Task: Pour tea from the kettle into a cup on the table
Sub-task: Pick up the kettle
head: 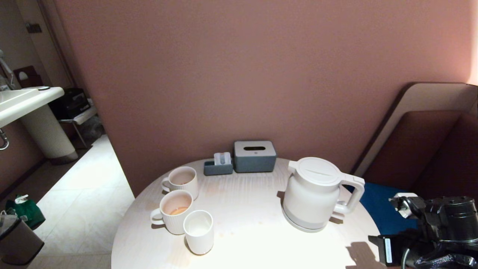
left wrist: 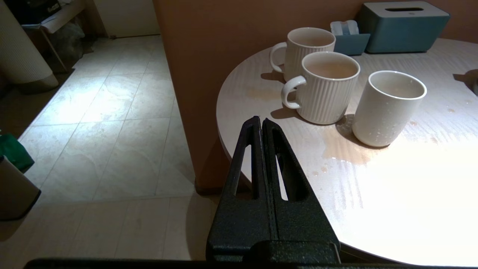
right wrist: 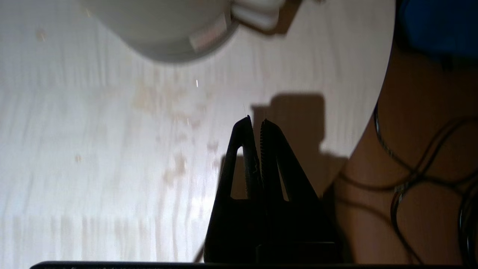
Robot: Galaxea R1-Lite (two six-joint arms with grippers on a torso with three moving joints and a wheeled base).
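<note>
The right tool point(right wrist: 255, 125), clenched and empty, is hovering over the counter point(head: 246, 224) near the kettle point(head: 313, 194), probably approaching its right-facing handle.

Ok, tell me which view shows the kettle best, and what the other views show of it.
The head view. There the whole kettle stands upright on the table, with lid, spout, handle and base all visible. The right wrist view catches only its blurred underside and base. The left wrist view shows no kettle body, only cups.
</note>
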